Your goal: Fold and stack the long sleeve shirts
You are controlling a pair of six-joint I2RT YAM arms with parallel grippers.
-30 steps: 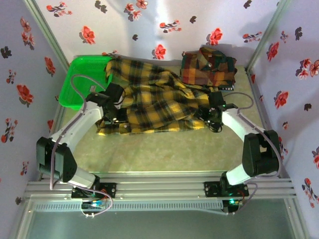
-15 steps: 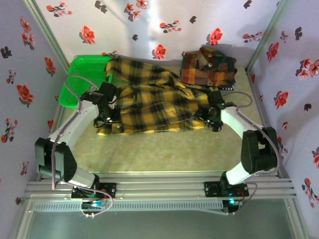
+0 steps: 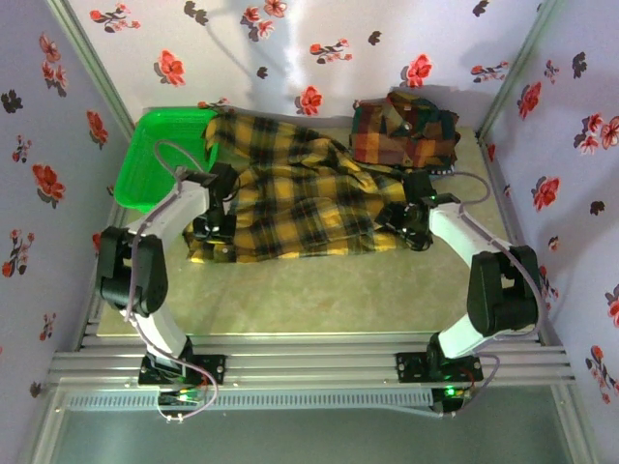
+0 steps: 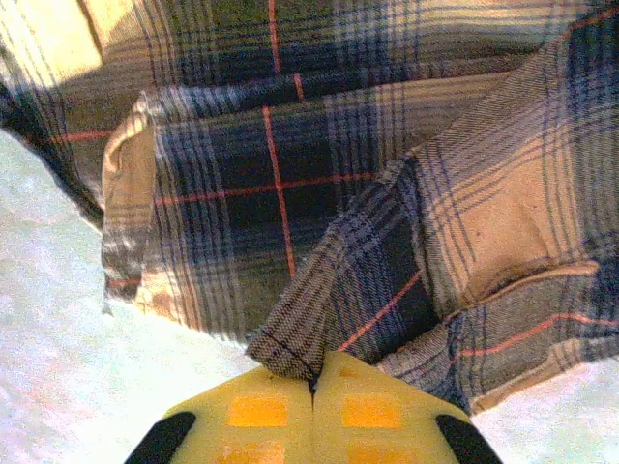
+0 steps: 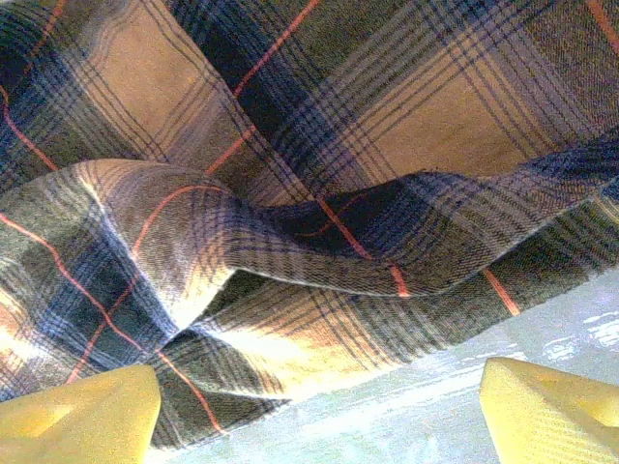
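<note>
A mustard-yellow and black plaid long sleeve shirt (image 3: 300, 198) lies spread and rumpled across the middle of the table. My left gripper (image 3: 215, 224) is at the shirt's left edge; in the left wrist view it (image 4: 312, 375) is shut on a fold of that shirt (image 4: 290, 338). My right gripper (image 3: 404, 230) is at the shirt's right edge. In the right wrist view it (image 5: 314, 416) stands open, with the shirt's rumpled hem (image 5: 290, 329) lying on the table between its fingers (image 5: 77, 416). A red, orange and green plaid shirt (image 3: 406, 130) sits folded at the back right.
A green plastic basket (image 3: 155, 159) stands at the back left, and the yellow shirt's far corner lies against it. Flowered walls close in the back and both sides. Bare table (image 3: 309, 295) runs between the shirt and the arms' bases.
My left arm's elbow has swung up and inward while its gripper, still shut on the shirt, shifted slightly left, tugging the left edge. The right gripper has barely moved.
</note>
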